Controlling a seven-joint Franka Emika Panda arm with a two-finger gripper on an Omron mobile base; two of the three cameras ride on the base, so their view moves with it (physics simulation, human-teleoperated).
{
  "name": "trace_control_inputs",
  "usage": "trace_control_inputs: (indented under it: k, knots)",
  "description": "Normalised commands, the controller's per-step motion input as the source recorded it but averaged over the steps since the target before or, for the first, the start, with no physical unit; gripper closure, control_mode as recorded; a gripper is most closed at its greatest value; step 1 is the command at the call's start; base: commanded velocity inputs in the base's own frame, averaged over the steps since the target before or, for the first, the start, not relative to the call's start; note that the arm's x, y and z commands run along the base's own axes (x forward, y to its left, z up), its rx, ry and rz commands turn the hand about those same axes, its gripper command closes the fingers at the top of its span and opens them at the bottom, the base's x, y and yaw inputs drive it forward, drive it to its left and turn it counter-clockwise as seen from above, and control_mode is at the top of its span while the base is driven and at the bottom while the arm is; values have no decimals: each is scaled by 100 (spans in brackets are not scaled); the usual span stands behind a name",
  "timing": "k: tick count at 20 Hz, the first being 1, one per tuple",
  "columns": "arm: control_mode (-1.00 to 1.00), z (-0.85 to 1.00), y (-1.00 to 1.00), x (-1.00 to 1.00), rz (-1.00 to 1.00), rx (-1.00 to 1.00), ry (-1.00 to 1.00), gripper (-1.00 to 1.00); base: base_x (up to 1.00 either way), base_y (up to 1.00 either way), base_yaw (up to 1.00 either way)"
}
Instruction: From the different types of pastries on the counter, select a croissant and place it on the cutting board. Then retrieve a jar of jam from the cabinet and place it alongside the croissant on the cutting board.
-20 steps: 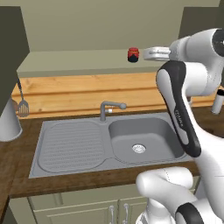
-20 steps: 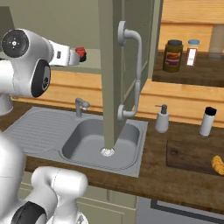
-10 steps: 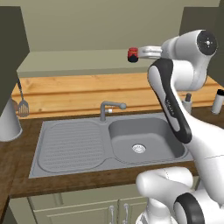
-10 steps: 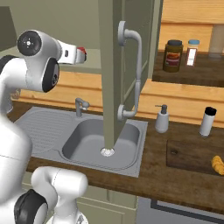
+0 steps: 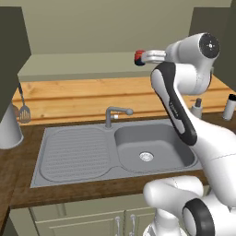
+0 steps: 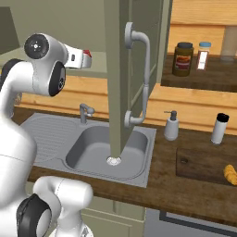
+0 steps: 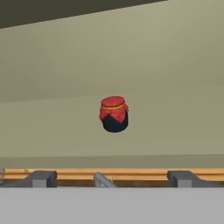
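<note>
Reaching into the cabinet, you are lining the gripper up on the jar of jam, which is standing upright on the pale olive shelf ahead of the fingers, apart from them and roughly centred between them. The fingers are spread wide and holding nothing. The jar is looking small, squat and rigid, likely glass, so probably smooth, a bit slippery and breakable if dropped. Its red cloth-like cap is flaring out over a darker body; you are likely better off closing on the body below that cap, across its widest part. The croissant is already lying on the cutting board, right of the sink.
</note>
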Motion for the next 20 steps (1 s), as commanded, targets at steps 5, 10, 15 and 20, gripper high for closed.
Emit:
trace_control_inputs:
  k: [5, 10, 15, 20]
  knots:
    - [-100, -16, 0, 33, 0, 0, 2, -100, 0, 0, 0]
    - [-100, -2, 0, 27, 0, 0, 0, -100, 0, 0, 0]
    - [-100, 0, 0, 14, 0, 0, 0, -100, 0, 0, 0]
    - [-100, 0, 1, 31, 0, 0, 5, -100, 0, 0, 0]
